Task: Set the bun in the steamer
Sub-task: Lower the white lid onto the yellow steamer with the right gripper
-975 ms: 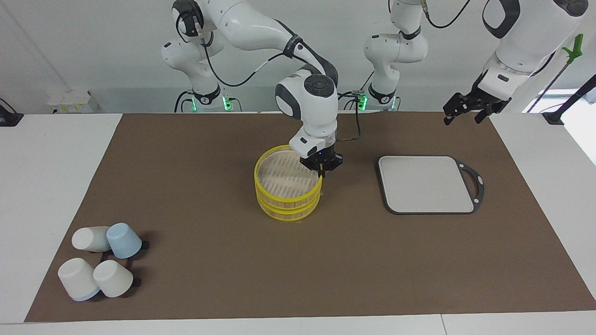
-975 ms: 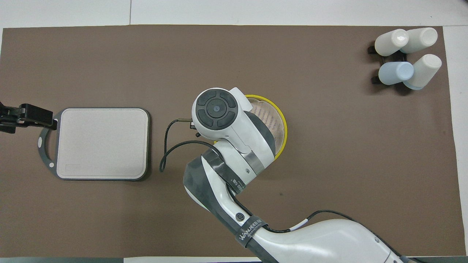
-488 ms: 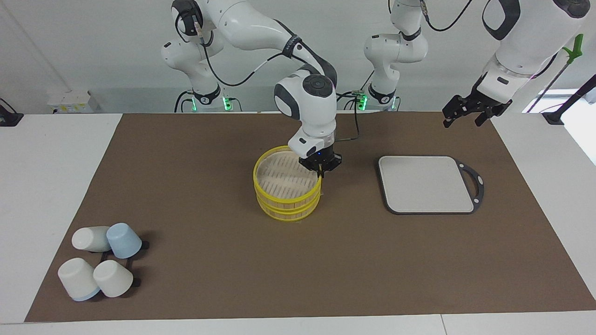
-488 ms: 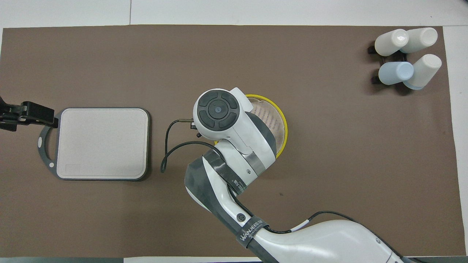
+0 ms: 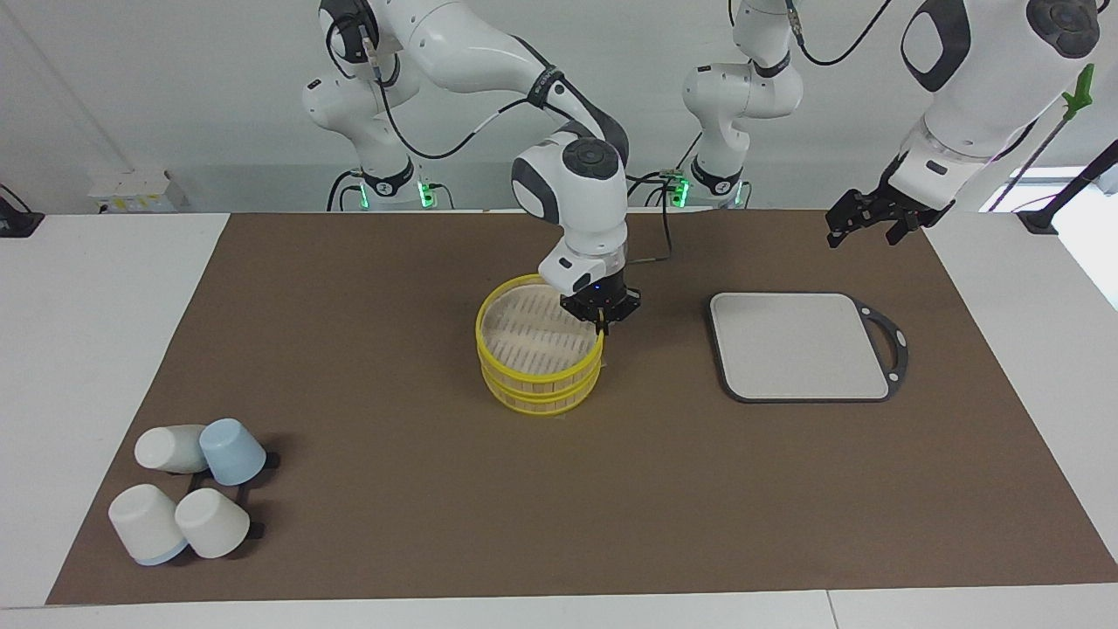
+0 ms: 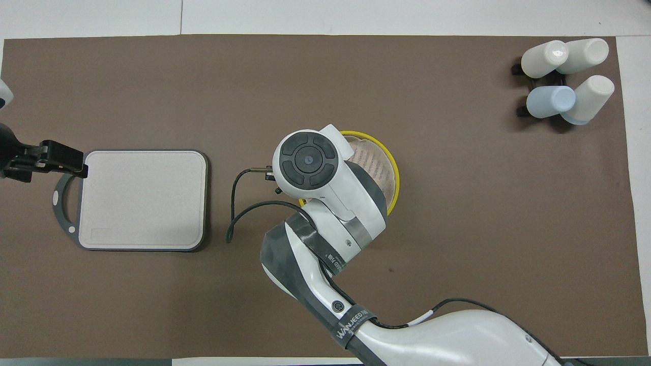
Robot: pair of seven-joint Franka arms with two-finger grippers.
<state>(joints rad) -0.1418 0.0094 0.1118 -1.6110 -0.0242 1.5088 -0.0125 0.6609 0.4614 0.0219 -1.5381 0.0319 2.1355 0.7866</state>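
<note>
Right gripper (image 5: 601, 327), fingers pinched on the rim of the steamer (image 5: 524, 336) mid-desk; any shift should stay slow and level. Left gripper (image 5: 860, 224) waits, fingers apart, over the handle of the grey board (image 5: 795, 345). No bun in sight.

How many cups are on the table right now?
4, clustered together on a black rack at the right arm's end: white cup, blue cup, white cup with blue rim, white cup. None appear hidden.

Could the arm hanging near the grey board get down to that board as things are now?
Probably yes. The left gripper hangs open in the air by the grey board's handle end, and nothing lies on the board. The right gripper is busy at the steamer's rim, well aside.
</note>
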